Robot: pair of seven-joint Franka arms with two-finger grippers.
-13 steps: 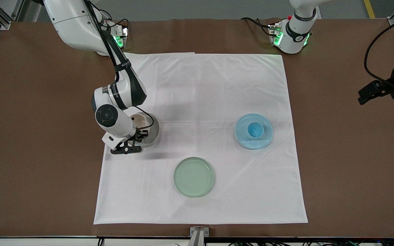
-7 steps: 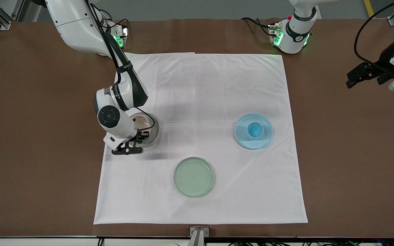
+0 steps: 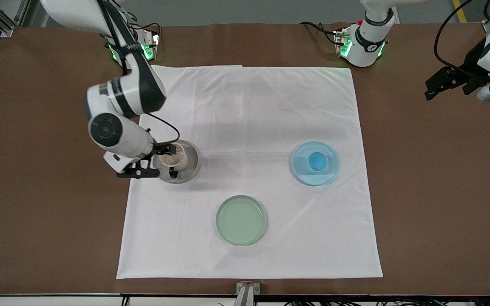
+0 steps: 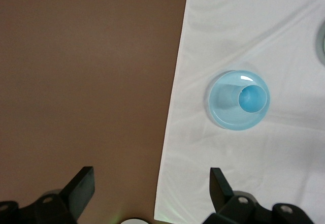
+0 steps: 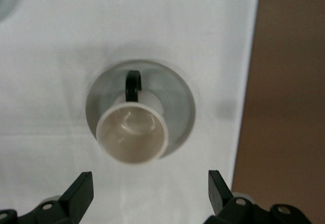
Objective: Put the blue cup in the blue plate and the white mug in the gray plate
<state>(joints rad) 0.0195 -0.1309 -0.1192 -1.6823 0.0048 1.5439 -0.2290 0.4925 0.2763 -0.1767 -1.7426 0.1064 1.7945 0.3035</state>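
Showing three plates, one blue cup, one white mug

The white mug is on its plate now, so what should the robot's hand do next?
Probably lift the right hand up and away: it is open, and the mug stands in the gray plate. The blue cup sits in the blue plate.

White mug top unobstructed; right end effector hovers beside it.
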